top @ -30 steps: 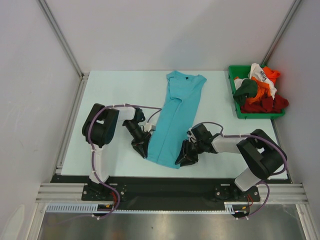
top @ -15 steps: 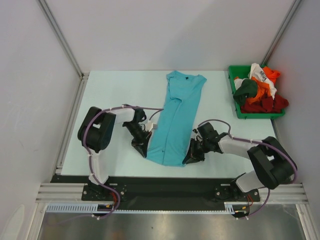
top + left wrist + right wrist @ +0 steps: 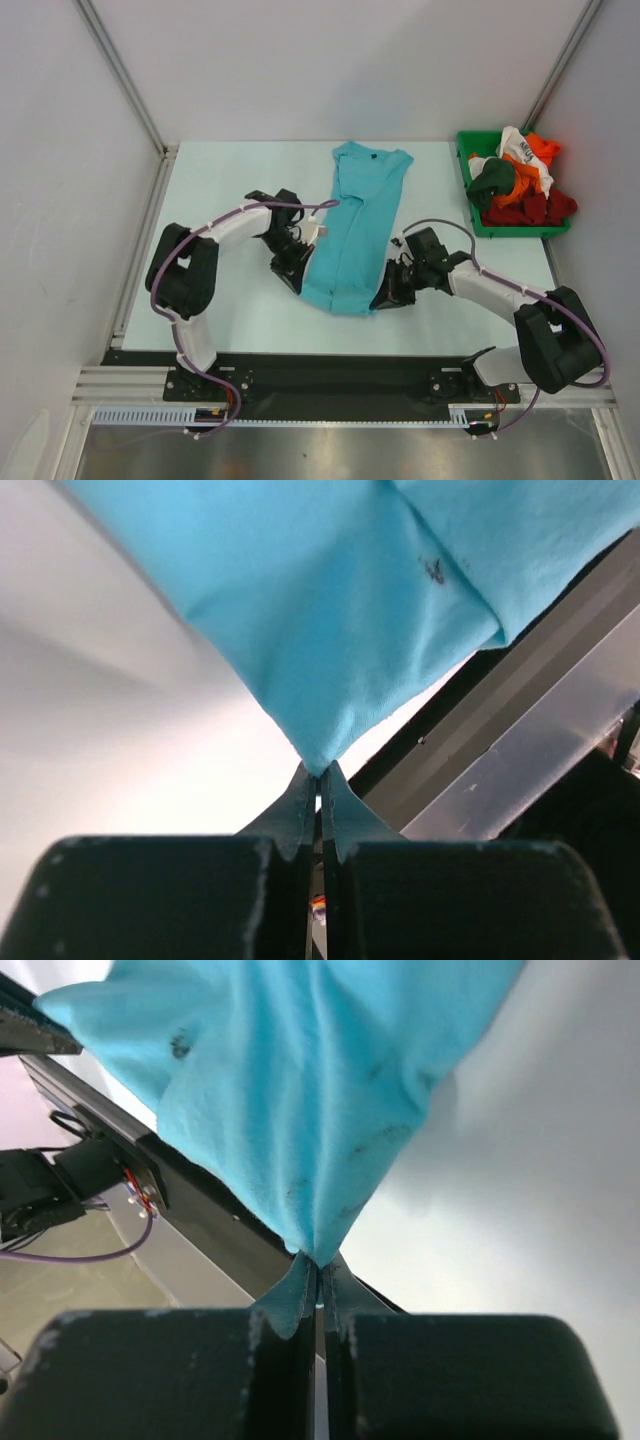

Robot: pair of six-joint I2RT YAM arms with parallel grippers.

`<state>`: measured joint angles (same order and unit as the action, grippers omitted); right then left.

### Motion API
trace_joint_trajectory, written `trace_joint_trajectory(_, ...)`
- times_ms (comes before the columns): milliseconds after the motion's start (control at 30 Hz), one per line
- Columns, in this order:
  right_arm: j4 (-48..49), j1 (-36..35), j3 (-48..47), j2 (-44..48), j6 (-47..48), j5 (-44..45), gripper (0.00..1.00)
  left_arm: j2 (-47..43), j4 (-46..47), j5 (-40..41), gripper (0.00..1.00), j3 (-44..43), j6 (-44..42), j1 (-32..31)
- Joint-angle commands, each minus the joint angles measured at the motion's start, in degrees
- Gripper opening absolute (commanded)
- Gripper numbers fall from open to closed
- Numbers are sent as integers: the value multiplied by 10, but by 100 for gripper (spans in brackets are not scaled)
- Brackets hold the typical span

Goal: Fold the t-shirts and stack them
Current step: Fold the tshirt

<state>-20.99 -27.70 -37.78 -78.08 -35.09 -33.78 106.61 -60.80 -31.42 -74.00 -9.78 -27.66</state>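
The turquoise t-shirt (image 3: pixel 355 225) lies folded into a long narrow strip on the table, collar at the far end. My left gripper (image 3: pixel 297 275) is shut on its near left corner, seen pinched between the fingers in the left wrist view (image 3: pixel 322 770). My right gripper (image 3: pixel 385 297) is shut on its near right corner, seen in the right wrist view (image 3: pixel 318 1260). Both hold the near hem lifted off the table, so the cloth (image 3: pixel 340 610) hangs from the fingers. Other t-shirts, orange (image 3: pixel 528 160), red (image 3: pixel 530 210), dark green (image 3: pixel 492 182) and white, lie heaped at the back right.
A green plastic bin (image 3: pixel 468 205) at the back right edge holds the heaped shirts. The pale table (image 3: pixel 220 190) is bounded by a black front rail (image 3: pixel 330 365) and metal frame posts at the back corners.
Both grippers have moved away from the near edge toward the far side, carrying the near hem of the turquoise t-shirt with them. The shirt's near end now sits farther from the front rail.
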Motion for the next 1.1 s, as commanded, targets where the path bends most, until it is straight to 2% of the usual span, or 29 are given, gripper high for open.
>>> trace_joint_trajectory(0,-27,17,-54,20,36,-6,0,-16,-12,19,0,-69,-25,9)
trace_joint_trajectory(433,-37,74,-191,-38,79,6,0,105,-61,47,0,-307,-41,30)
trace_joint_trajectory(867,10,126,-222,-86,90,30,0,242,-101,70,0,-557,-40,39)
trace_joint_trajectory(1067,26,135,-238,-114,95,38,0,285,-110,63,0,-616,-38,51)
